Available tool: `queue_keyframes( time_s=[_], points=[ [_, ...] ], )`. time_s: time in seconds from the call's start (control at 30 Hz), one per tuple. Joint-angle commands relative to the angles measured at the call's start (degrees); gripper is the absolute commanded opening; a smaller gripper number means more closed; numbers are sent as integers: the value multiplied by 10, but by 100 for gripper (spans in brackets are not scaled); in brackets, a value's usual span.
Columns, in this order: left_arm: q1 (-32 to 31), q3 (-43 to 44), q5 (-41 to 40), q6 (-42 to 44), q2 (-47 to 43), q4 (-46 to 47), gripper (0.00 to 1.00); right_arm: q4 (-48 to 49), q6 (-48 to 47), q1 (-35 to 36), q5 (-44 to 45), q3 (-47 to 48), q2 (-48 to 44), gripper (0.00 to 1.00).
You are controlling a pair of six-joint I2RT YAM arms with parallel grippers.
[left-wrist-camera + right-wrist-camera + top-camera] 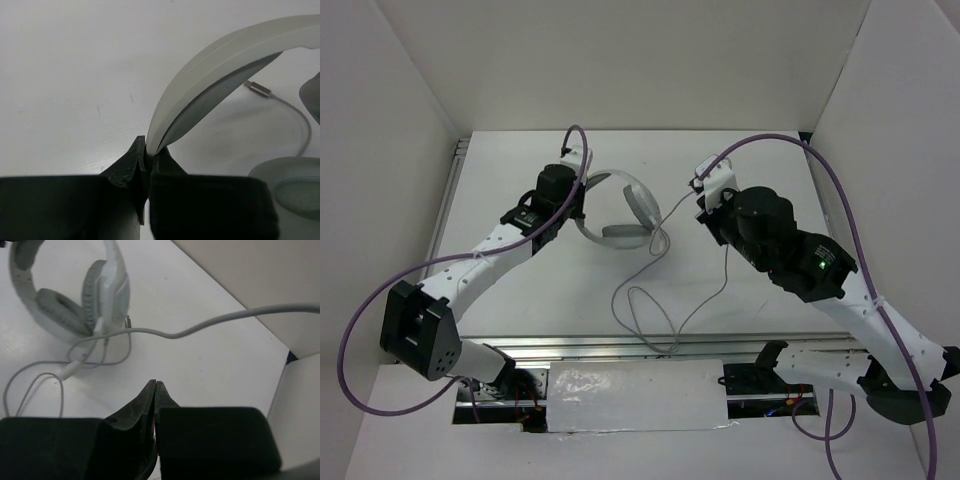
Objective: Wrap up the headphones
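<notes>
The light grey-white headphones [638,200] are held up over the white table, headband arched and an ear cup [624,235] facing the front. My left gripper [578,218] is shut on the middle of the headband [225,60], which rises from between the jaws; an ear cup [295,185] and the plug [260,89] lie to the right. The thin grey cable [645,310] loops toward the front edge and runs up under my right arm. My right gripper [700,205] is shut with nothing seen between its tips [156,385]. The headphones [60,312] sit far left of it, and the cable [210,322] crosses above it.
White enclosure walls [400,90] stand on the left, back and right. A metal rail [620,345] runs along the table's front edge. Thick purple arm cables [840,190] arch over both arms. The table corner and the wall [250,280] are near the right gripper.
</notes>
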Motion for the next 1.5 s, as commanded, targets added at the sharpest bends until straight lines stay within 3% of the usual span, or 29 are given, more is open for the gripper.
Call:
queue_keyframes(
  time_s=[0.0, 0.33, 0.6, 0.73, 1.03, 1.17, 1.3, 1.47],
  points=[
    [-2, -23, 127, 59, -65, 136, 0, 28, -65, -37, -16, 14, 9, 0],
    [-32, -21, 252, 117, -70, 116, 0, 141, -184, -72, -92, 33, 27, 0],
    [-70, 0, 276, 127, -59, 102, 0, 236, -189, -128, -176, 72, 85, 0],
    [-82, -1, 290, 137, -59, 96, 0, 292, -157, -171, -214, 80, 111, 0],
    [-98, 5, 342, 147, -74, 91, 0, 305, -84, -249, -280, 136, 199, 0],
    [-102, 4, 380, 154, -99, 91, 0, 325, -35, -297, -299, 92, 226, 0],
    [-104, 7, 448, 140, -123, 118, 0, 328, 36, -328, -404, 51, 244, 0],
    [-102, 35, 447, 65, -133, 147, 0, 400, 114, -337, -486, -41, 240, 0]
  ],
)
